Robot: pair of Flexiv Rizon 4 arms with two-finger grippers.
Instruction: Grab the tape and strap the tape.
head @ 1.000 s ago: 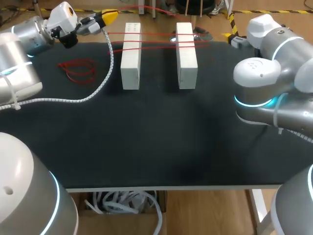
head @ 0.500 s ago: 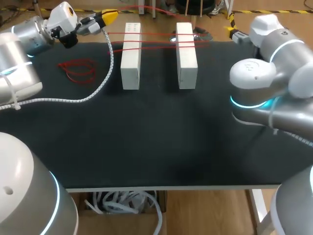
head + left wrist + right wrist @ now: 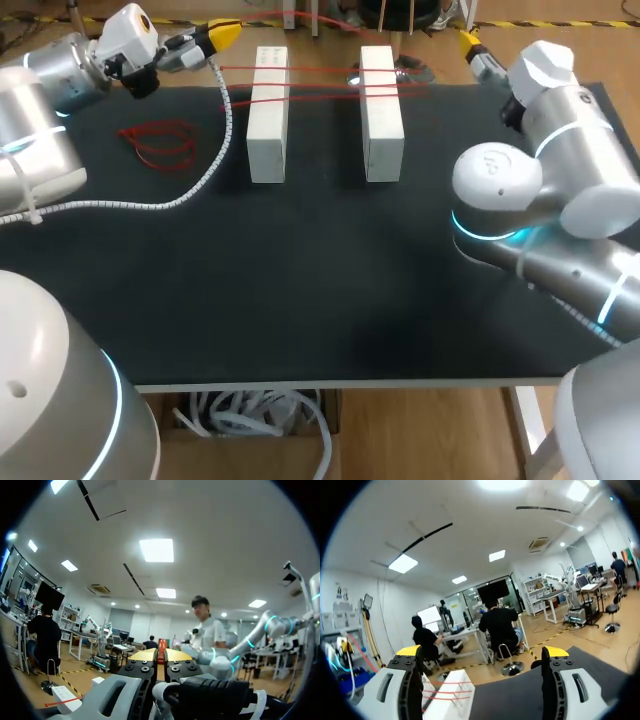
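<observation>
Red tape [image 3: 320, 70] runs in thin strands across two upright white blocks [image 3: 267, 115] [image 3: 381, 100] at the back of the black table [image 3: 320, 280]. My left gripper [image 3: 222, 36] hangs just left of the blocks, shut on the tape's end. The left wrist view shows its yellow tips [image 3: 160, 655] pressed together with a red strip between them. My right gripper [image 3: 472, 48] is at the far right edge, past the blocks. In its wrist view the right gripper [image 3: 481, 652] stands open and empty, with the strapped blocks [image 3: 451, 696] ahead and to one side.
A loose bundle of red tape [image 3: 160, 143] lies on the table at the back left. A white spiral cable [image 3: 200, 175] trails from my left arm across the left part of the table. My right arm's elbow [image 3: 500, 190] hangs over the right side.
My right arm has swung toward the left, and its gripper has turned and risen slightly at the far edge. The left arm and the tape have stayed put.
</observation>
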